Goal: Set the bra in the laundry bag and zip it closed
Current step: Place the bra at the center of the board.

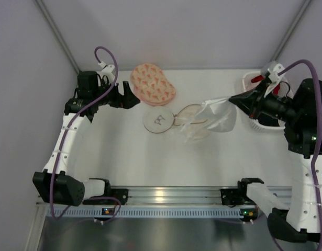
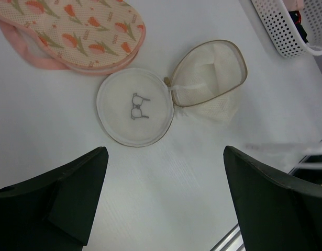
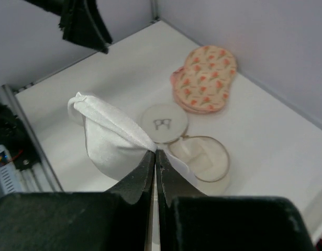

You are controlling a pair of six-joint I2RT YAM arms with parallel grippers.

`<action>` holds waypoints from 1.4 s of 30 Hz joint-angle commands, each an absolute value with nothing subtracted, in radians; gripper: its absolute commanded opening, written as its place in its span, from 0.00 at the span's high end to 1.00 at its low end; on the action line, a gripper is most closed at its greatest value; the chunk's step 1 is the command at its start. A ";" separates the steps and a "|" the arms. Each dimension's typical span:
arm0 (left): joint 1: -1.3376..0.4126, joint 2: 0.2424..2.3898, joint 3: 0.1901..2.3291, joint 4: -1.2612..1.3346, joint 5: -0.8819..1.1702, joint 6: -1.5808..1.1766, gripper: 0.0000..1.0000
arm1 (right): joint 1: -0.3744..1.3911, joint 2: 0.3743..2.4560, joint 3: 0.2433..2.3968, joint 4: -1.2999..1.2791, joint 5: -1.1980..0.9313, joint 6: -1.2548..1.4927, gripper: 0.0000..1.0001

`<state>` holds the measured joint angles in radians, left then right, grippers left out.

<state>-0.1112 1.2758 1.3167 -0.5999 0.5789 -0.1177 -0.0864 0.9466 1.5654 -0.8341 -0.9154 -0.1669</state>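
Right gripper (image 1: 234, 99), pinching the white bra (image 1: 218, 118), holds it right of centre above the open laundry bag (image 1: 157, 121); left gripper (image 1: 135, 97) spread, upper left. Lower the cups fully inside the rim before releasing.

**Counter** (image 1: 103, 157): white, plain and matt, walled in pale grey on three sides.

Resting on it:

1. **Laundry bag** (image 2: 135, 107): round, cream mesh with a tan zip edge. It lies unzipped, its two round halves hinged side by side. One half lies flat with a small grey bra symbol facing up. The other half is a shallow cup with pale mesh showing inside.
2. **Floral padded piece** (image 1: 153, 83): peach with an orange tulip print and a pink edge. It lies flat, just beyond the laundry bag toward the back wall, touching the edge of the symbol half.
3. **Basket** (image 2: 286, 29): white perforated plastic, well apart from the laundry bag on its cup side, at the back corner.
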 commanded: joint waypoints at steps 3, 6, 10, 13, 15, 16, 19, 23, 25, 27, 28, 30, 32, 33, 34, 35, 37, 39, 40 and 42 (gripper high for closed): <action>-0.069 1.223 1.289 -0.560 0.597 -0.123 0.02 | 0.225 0.992 1.409 -0.693 -0.763 -0.106 1.00; -0.054 1.206 1.264 -0.560 0.601 -0.112 0.02 | 0.392 1.029 1.307 -0.617 -0.735 -0.078 1.00; -0.046 1.167 1.224 -0.561 0.601 -0.039 0.02 | 0.533 1.152 1.266 -0.644 -0.698 -0.146 1.00; -0.046 1.126 1.180 -0.563 0.592 0.021 0.02 | 0.668 1.215 1.236 -0.637 -0.649 -0.215 1.00; -0.045 1.100 1.144 -0.561 0.560 0.038 0.02 | 0.731 1.250 1.217 -0.624 -0.598 -0.265 1.00; -0.044 1.092 1.135 -0.566 0.551 0.057 0.02 | 0.780 1.285 1.209 -0.609 -0.582 -0.268 1.00; -0.043 1.084 1.105 -0.584 0.538 0.072 0.02 | 0.845 1.359 1.193 -0.539 -0.528 -0.270 1.00; -0.034 1.136 1.091 -0.646 0.610 0.083 0.06 | 0.896 1.443 1.210 -0.453 -0.451 -0.270 0.98; -0.031 1.158 1.097 -0.675 0.646 0.107 0.07 | 0.908 1.466 1.223 -0.468 -0.437 -0.293 0.87; -0.031 1.190 1.107 -0.707 0.695 0.138 0.10 | 0.916 1.477 1.241 -0.509 -0.413 -0.316 0.66; -0.031 1.199 1.109 -0.728 0.710 0.188 0.11 | 0.916 1.468 1.241 -0.528 -0.402 -0.319 0.62; -0.031 1.207 1.100 -0.776 0.722 0.245 0.13 | 0.907 1.434 1.201 -0.563 -0.394 -0.316 0.57; -0.031 1.209 1.085 -0.819 0.732 0.340 0.14 | 0.879 1.367 1.164 -0.587 -0.423 -0.301 0.54; -0.031 1.210 1.074 -0.825 0.730 0.366 0.14 | 0.868 1.347 1.132 -0.597 -0.431 -0.295 0.53; -0.031 1.213 1.056 -0.828 0.721 0.397 0.15 | 0.852 1.315 1.120 -0.604 -0.451 -0.287 0.53; -0.032 1.218 1.045 -0.830 0.726 0.405 0.16 | 0.842 1.304 1.108 -0.609 -0.459 -0.272 0.53; -0.035 1.229 1.023 -0.828 0.735 0.429 0.21 | 0.813 1.293 1.082 -0.612 -0.466 -0.255 0.53; -0.064 1.236 1.012 -0.830 0.729 0.437 0.22 | 0.784 1.304 1.051 -0.604 -0.497 -0.226 0.53; -0.081 1.239 1.008 -0.827 0.724 0.446 0.22 | 0.775 1.310 1.042 -0.598 -0.514 -0.216 0.53; -0.149 1.265 1.003 -0.819 0.700 0.446 0.22 | 0.759 1.319 1.010 -0.577 -0.544 -0.175 0.53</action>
<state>-0.0830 1.2457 1.0122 -0.8165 0.6872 0.3805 0.7845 1.3102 1.0473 -0.5941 -0.4786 -0.2340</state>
